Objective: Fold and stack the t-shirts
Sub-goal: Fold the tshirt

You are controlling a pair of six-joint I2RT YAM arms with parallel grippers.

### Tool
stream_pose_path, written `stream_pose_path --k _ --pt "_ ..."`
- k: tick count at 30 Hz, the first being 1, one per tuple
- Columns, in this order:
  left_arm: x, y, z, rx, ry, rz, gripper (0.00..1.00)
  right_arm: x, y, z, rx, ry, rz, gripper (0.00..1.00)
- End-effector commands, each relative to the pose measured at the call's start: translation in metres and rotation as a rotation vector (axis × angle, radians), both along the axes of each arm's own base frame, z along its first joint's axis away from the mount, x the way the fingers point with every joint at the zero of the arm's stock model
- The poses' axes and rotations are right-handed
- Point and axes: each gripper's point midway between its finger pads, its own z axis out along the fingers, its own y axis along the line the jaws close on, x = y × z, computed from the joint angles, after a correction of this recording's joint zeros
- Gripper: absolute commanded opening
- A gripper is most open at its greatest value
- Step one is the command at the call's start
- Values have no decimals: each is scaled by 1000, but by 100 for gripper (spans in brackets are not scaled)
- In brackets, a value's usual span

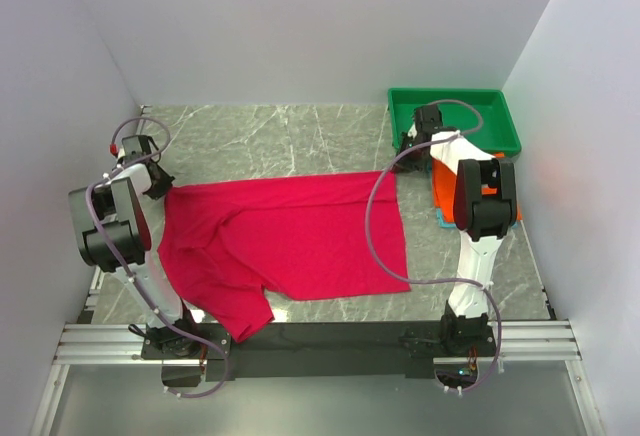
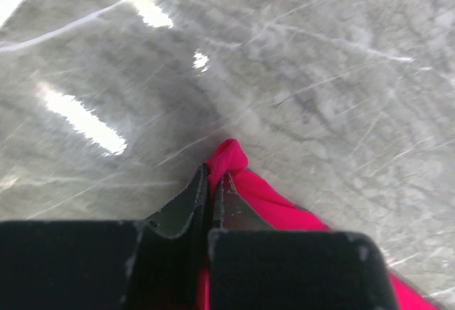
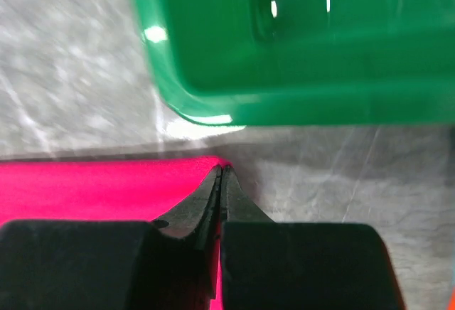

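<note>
The bench (image 1: 280,136) is grey stone-patterned with pale veins and glossy enough to throw back streaks of light. Plain white walls (image 1: 300,26) close it in on three sides, and a metal rail (image 1: 320,341) runs along the near edge under the arm bases.

Counted: two arms, three t-shirts, one green plastic tray (image 1: 455,99).

The left fingers (image 2: 188,207) are pressed together on a small bunched nub of the crimson-pink t-shirt (image 1: 290,236), which pokes out just past their tips. The right fingers (image 3: 206,196) are likewise closed on the same shirt, pinching its far right corner, with pink cloth showing in the slit between them.

That shirt lies spread on the bench, stretched between the two sets of fingers. Its far edge runs nearly straight from one pinch to the other. Its right edge is straight, the body shows soft diagonal creases, and a sleeve juts toward the rail on the near side of the left fingers.

The tray sits just beyond the right fingers, apart from them. The orange t-shirt (image 1: 441,194) lies right of and nearer than the right fingers, mostly hidden by the right arm. A thin strip of the teal t-shirt (image 1: 441,220) peeks out at its near edge.
</note>
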Motion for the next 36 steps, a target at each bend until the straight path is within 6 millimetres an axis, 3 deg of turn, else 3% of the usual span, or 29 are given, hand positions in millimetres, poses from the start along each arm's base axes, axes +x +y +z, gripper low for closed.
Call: stream_pose_path --k 1,16,18,23,24,29,32,33,34,35,36 --pt "25 5 17 -22 -94 13 3 37 -17 38 -41 -131 -43 0" --pt "66 1 28 -92 -194 1 7 107 -24 77 -100 -309 -30 0" --pt "71 2 30 -94 -205 -7 7 112 -25 72 -114 -306 -15 0" --pt "77 4 31 -88 -214 -10 11 127 -22 82 -117 -346 11 0" --pt "77 3 32 -88 -217 -14 15 128 -21 80 -114 -346 13 2" --pt "75 5 52 -64 -243 -18 59 129 -17 96 -91 -369 17 32" --pt "67 15 79 7 -266 10 76 125 -19 118 -93 -394 0 47" --pt "65 16 98 29 -295 11 86 120 -19 129 -96 -404 -7 49" --pt "56 17 100 38 -280 22 90 117 -21 136 -99 -410 -14 54" --pt "49 19 119 67 -304 35 93 112 -22 152 -107 -430 -33 56" --pt "43 20 126 82 -304 43 98 103 -22 150 -109 -407 -41 58"
